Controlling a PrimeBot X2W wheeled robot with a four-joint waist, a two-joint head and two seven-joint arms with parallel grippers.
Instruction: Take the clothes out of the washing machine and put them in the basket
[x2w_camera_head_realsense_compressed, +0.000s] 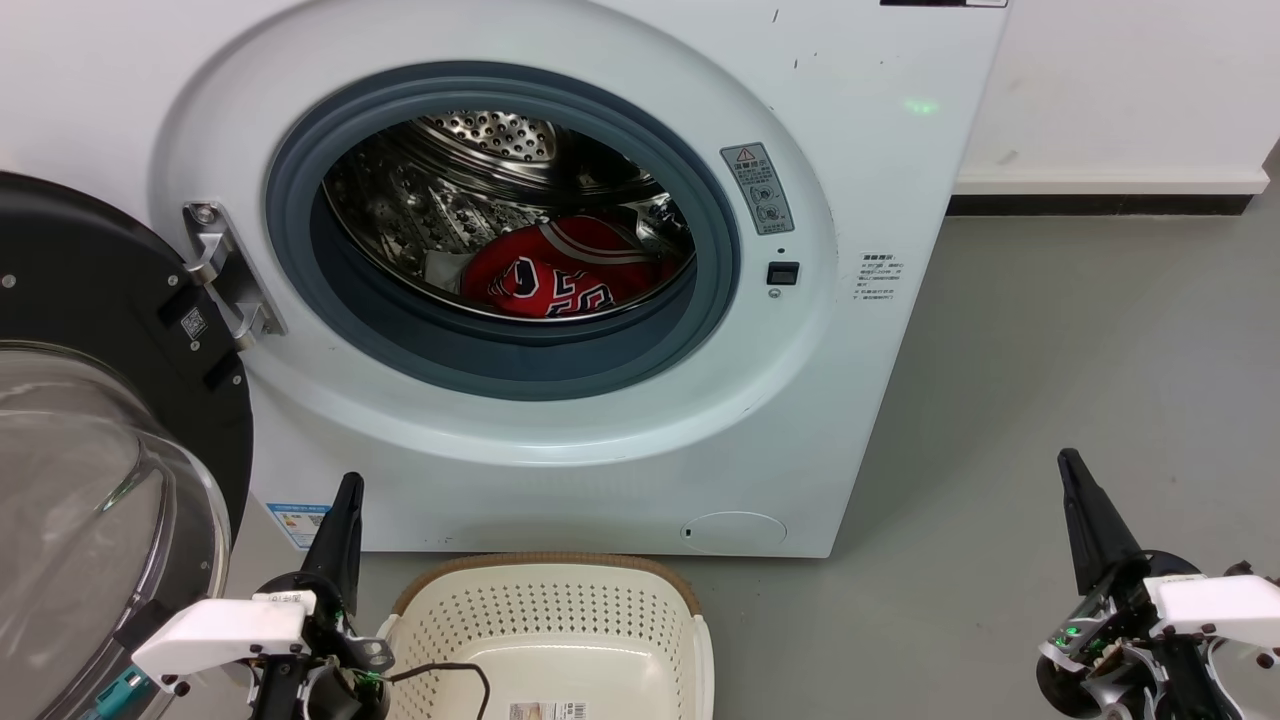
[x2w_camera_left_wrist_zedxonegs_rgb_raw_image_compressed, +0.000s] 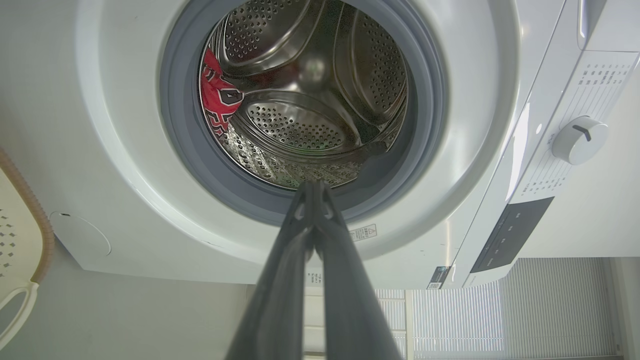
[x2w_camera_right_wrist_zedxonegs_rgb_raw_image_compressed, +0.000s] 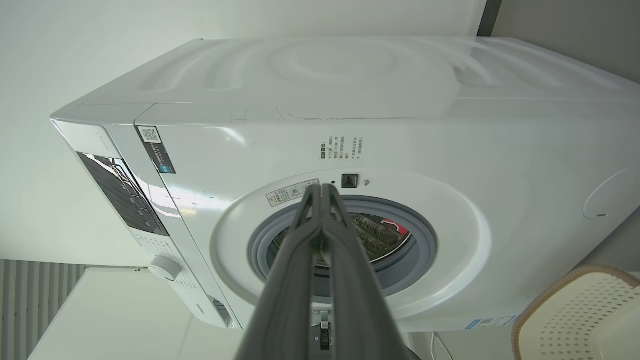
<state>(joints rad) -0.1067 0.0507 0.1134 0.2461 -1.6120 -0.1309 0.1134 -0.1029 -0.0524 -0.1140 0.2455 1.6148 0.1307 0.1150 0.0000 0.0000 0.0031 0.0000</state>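
- 1 red heap to fetch: clothes (x2w_camera_head_realsense_compressed: 560, 270) bunched low at the front of the steel drum (x2w_camera_head_realsense_compressed: 480, 150), lettered jersey uppermost, slumped there under their own weight and within reach just behind the grey-rimmed porthole (x2w_camera_head_realsense_compressed: 725, 240).
- Housed in the washing machine (x2w_camera_head_realsense_compressed: 850, 130), with the black-framed glass door (x2w_camera_head_realsense_compressed: 90, 330) swung wide to the robot's left, clear of any path inward.
- Parked on the floor (x2w_camera_head_realsense_compressed: 1050, 350) right below the porthole: basket (x2w_camera_head_realsense_compressed: 545, 610), mouth up, close against the machine's foot, probably so that a lifted garment needs only a short carry down.
- Left gripper (x2w_camera_head_realsense_compressed: 349, 488) low, just beside the basket's left rim, 2 fingers pressed together with nothing between them. Aimed up at the drum in its wrist view, so likely the arm meant to go in.
- Right gripper (x2w_camera_head_realsense_compressed: 1072, 465) well apart over bare floor on the right, fingers likewise closed on nothing, pointed towards the porthole from that side.
- Judged as the very start: no garment out yet. Needs fingers parted before reaching past the seal.
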